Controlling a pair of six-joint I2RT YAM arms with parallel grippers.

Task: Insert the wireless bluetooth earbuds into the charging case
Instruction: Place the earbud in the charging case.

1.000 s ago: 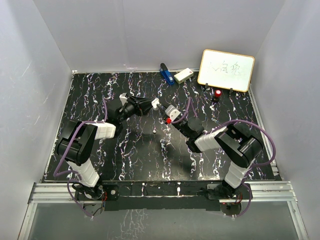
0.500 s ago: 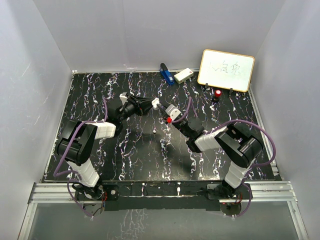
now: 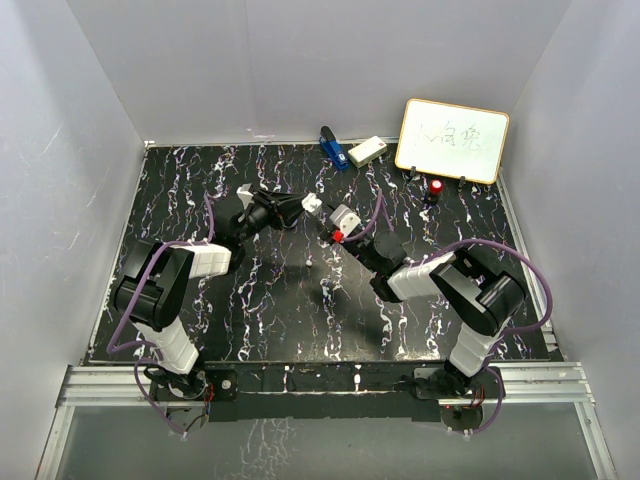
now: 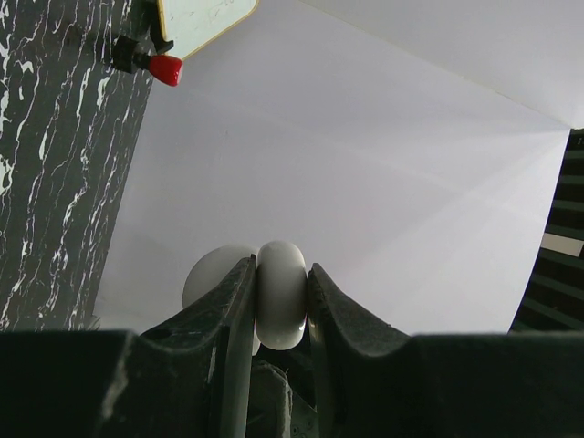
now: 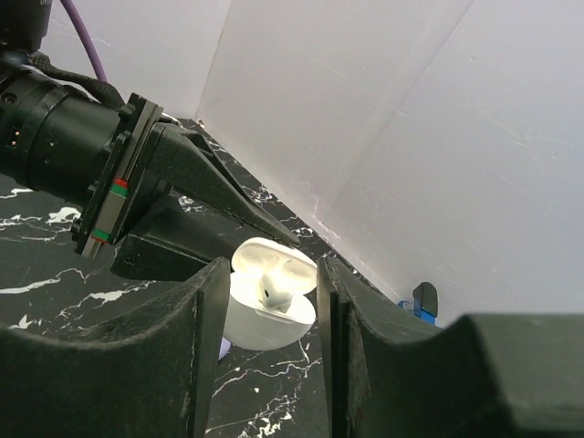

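My left gripper (image 3: 303, 206) is shut on the white round charging case (image 3: 313, 204) and holds it above the black marbled table (image 3: 200, 180). In the left wrist view the pads (image 4: 239, 301) squeeze the case (image 4: 280, 292) from both sides. In the right wrist view the case (image 5: 269, 315) is open with its lid up, and one white earbud (image 5: 275, 290) sits in it. My right gripper (image 5: 274, 266) is open, its fingers either side of the case and just short of it; it also shows in the top view (image 3: 326, 217). A small pale purple bit (image 5: 224, 348) shows beneath the case.
A whiteboard (image 3: 452, 140) leans at the back right with a red-capped knob (image 3: 437, 186) in front of it. A blue object (image 3: 331, 148) and a small white box (image 3: 366, 151) lie at the back edge. White walls enclose the table.
The right gripper has shifted slightly toward the back of the table, staying close to the left one. The left gripper's hold on the case is unchanged.
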